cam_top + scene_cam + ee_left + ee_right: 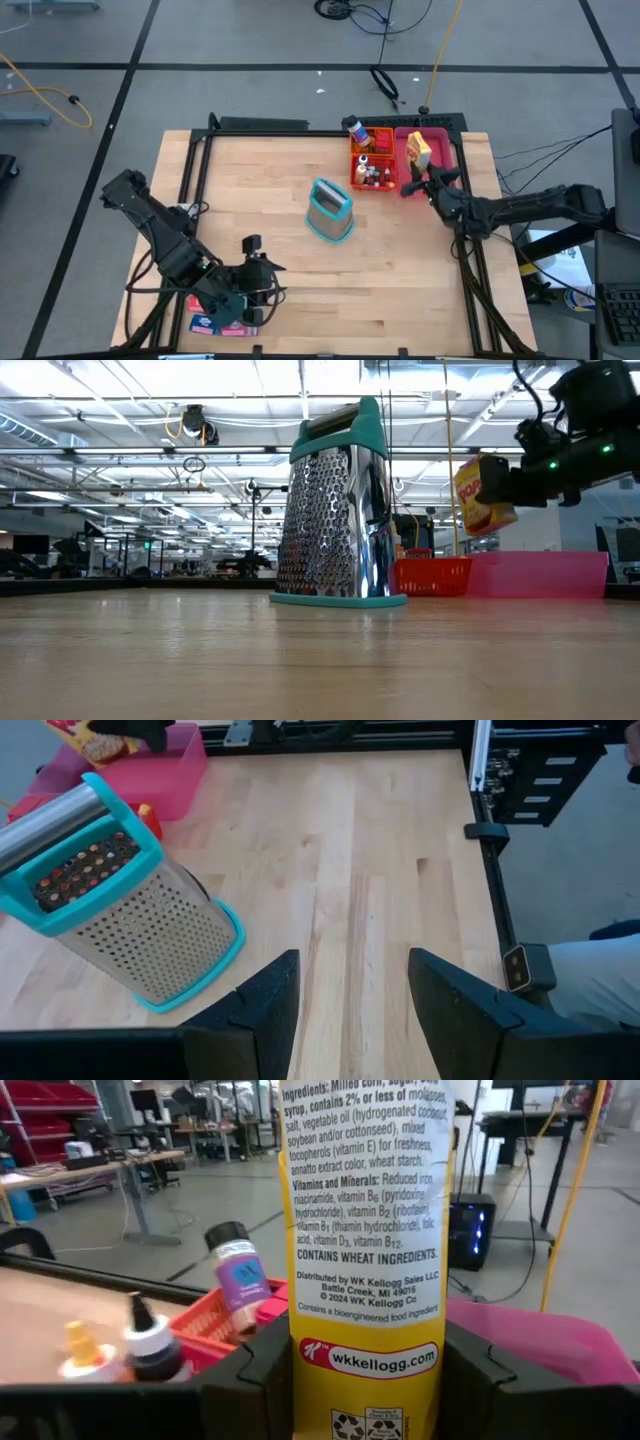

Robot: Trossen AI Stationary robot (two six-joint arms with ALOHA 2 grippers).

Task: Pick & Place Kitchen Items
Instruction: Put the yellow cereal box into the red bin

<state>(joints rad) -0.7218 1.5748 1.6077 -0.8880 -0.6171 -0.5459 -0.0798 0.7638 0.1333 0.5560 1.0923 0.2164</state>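
- The right gripper (428, 172) hangs over the pink tray (445, 140) at the far right corner of the table, its two fingers clamped on a small yellow box (366, 1250).
- In the low view the yellow box (483, 492) is up in the air, above the pink tray (545, 575), not touching it.
- From the right wrist camera, the box shows its printed ingredient side, held upright between the dark fingers (265, 1370).
- Just beside the pink tray sits an orange tray (373, 160) holding tiny bottles (374, 175); one purple-labelled jar (239, 1275) leans at its far edge.
- A teal-framed metal grater (330, 210) stands upright near the middle of the table, well apart from both arms.
- The left gripper (350, 995) waits high at the near left side of the table, fingers apart and holding nothing, over bare wood.
- Small red and blue boxes (222, 322) lie at the table's near edge under the left arm.
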